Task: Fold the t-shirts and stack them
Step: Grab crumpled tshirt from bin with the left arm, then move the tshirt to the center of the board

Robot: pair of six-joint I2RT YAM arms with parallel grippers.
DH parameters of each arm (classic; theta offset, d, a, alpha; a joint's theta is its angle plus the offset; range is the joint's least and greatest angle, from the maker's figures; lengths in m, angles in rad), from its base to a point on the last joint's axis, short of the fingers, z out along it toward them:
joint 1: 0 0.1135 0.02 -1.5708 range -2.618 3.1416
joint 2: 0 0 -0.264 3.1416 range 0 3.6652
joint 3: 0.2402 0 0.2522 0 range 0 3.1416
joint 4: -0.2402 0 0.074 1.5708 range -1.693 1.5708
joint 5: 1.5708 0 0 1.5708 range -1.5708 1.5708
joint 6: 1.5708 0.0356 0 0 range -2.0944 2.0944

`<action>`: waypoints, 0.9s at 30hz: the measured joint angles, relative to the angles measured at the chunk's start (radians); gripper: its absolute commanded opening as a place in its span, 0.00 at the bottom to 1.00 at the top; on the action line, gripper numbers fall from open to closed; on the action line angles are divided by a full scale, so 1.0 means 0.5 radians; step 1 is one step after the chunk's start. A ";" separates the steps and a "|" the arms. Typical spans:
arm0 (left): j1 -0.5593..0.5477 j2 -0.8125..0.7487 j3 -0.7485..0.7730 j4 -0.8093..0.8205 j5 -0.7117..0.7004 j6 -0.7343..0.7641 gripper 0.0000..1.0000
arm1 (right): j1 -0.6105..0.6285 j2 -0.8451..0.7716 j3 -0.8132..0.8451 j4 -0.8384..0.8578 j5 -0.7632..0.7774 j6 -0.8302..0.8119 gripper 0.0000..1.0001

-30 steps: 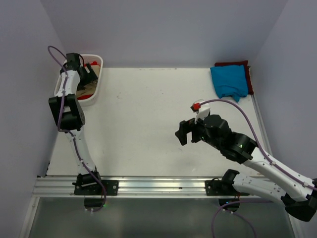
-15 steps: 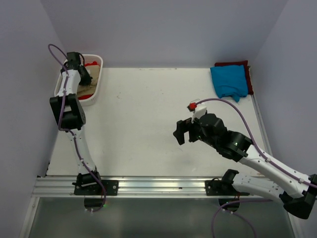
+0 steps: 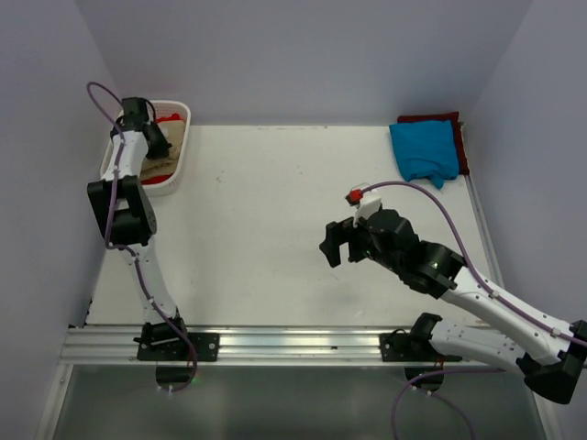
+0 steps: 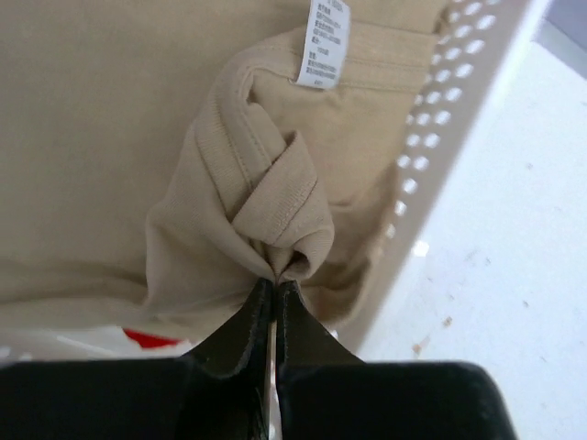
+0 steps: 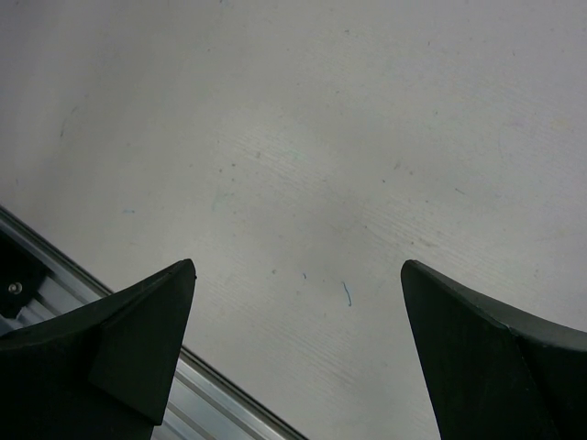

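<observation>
The tan t-shirt [image 4: 257, 183] lies crumpled in the white lattice basket [image 4: 431, 137], its white label [image 4: 326, 41] facing up. My left gripper [image 4: 277, 282] is shut on a bunched fold of it near the collar, down inside the basket [image 3: 179, 165]. A strip of the red t-shirt [image 4: 151, 337] shows under the tan one. The bright blue t-shirt [image 3: 424, 151] lies folded on the dark maroon t-shirt [image 3: 429, 118] at the far right corner. My right gripper [image 5: 298, 266] hangs open over bare table with nothing between its fingers; from above my right gripper [image 3: 335, 246] is at centre right.
The basket stands at the table's far left corner against the wall. A metal rail [image 3: 293, 344] runs along the near edge and also shows as the rail [image 5: 138, 367] under my right gripper. Walls close the table on the left, back and right.
My left gripper has closed from open onto the fold of the tan t-shirt in the basket. The right arm has shifted slightly left, its gripper still open.
</observation>
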 measured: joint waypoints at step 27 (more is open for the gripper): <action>-0.524 -1.740 -0.144 -0.053 0.890 -0.266 0.00 | 0.000 -0.108 -0.113 0.056 0.417 0.205 0.99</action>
